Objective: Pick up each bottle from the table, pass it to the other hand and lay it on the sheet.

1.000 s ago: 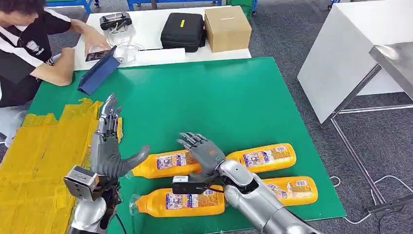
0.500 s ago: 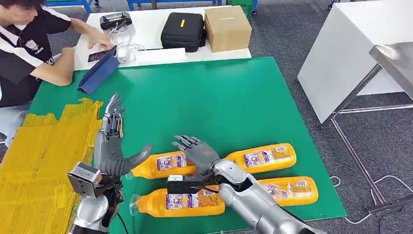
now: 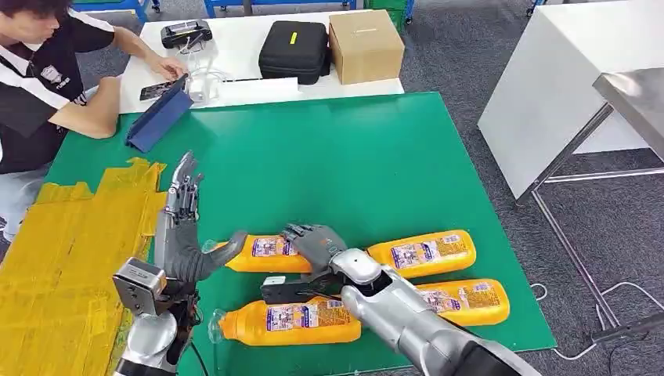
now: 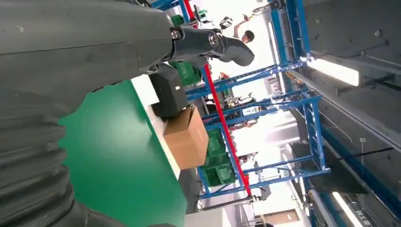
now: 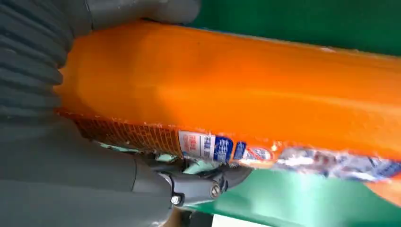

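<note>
Grey floor [image 3: 470,70], white tables [image 3: 243,90]

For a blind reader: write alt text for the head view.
The robot's right hand grips an orange bottle on a green table, beside three more bottles. Its left hand is raised, fingers apart, near a yellow sheet.

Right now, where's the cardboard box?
In the head view, the cardboard box stands on the white table beyond the green table's far edge, just right of the black case.
</note>
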`<act>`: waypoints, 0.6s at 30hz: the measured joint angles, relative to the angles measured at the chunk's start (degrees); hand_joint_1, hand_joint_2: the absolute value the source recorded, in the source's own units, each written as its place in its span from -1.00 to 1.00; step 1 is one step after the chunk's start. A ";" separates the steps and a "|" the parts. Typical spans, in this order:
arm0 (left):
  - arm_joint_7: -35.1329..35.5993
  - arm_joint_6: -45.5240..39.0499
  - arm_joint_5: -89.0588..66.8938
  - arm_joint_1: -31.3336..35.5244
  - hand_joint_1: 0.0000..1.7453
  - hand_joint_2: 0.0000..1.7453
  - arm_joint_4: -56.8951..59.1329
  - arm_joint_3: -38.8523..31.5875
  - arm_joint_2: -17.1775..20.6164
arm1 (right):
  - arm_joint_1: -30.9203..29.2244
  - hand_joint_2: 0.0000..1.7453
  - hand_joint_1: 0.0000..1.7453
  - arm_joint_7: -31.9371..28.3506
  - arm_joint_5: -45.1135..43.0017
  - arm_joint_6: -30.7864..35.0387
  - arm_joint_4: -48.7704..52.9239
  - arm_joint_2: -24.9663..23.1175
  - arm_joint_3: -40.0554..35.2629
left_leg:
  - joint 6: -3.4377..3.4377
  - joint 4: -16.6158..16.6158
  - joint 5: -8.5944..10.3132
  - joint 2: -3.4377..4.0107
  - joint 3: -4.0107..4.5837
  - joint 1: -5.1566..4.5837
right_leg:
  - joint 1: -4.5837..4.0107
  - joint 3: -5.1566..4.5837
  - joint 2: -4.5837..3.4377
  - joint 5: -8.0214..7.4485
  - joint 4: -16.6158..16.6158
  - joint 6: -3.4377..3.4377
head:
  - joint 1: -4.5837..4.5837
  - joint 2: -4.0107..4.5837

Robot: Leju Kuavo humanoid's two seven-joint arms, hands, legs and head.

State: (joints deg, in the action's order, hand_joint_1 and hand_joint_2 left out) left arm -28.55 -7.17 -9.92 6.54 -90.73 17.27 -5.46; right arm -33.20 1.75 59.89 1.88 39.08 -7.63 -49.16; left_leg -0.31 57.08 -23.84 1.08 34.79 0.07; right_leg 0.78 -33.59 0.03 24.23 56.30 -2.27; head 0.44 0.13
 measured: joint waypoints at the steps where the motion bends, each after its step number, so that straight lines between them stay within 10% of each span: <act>1: 0.02 -0.02 0.00 0.05 -1.00 1.00 0.15 0.00 -0.07 | -0.45 1.00 0.76 0.37 0.41 -0.15 -0.63 -0.26 -0.41 | 0.00 0.00 0.00 0.00 -0.05 0.00 | 0.00 0.02 0.00 0.00 0.00 0.00 | 0.00 0.00; 2: 0.02 -0.02 0.00 0.10 -1.00 1.00 0.28 0.00 -0.11 | -0.84 1.00 1.00 0.68 0.57 -0.15 -1.31 -0.46 -0.89 | 0.00 0.00 0.00 0.00 -0.08 0.00 | 0.00 0.05 0.00 0.00 -0.01 0.00 | 0.00 0.00; 18: 0.24 -0.22 -0.26 -0.37 -1.00 1.00 0.35 0.00 -0.24 | 2.67 1.00 1.00 0.37 -1.92 14.16 1.02 -1.33 1.24 | 0.00 0.00 0.00 -0.02 -0.01 0.00 | 0.00 0.03 0.01 0.00 0.00 0.00 | 0.00 0.00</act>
State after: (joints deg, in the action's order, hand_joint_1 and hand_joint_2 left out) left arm -28.30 -7.39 -10.18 6.17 -90.38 17.27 -5.70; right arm -30.53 2.12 57.97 16.04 40.10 -8.96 -47.92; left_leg -0.31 57.08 -23.84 1.06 34.78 0.07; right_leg 0.78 -33.57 0.04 24.23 56.31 -2.28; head 0.44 0.13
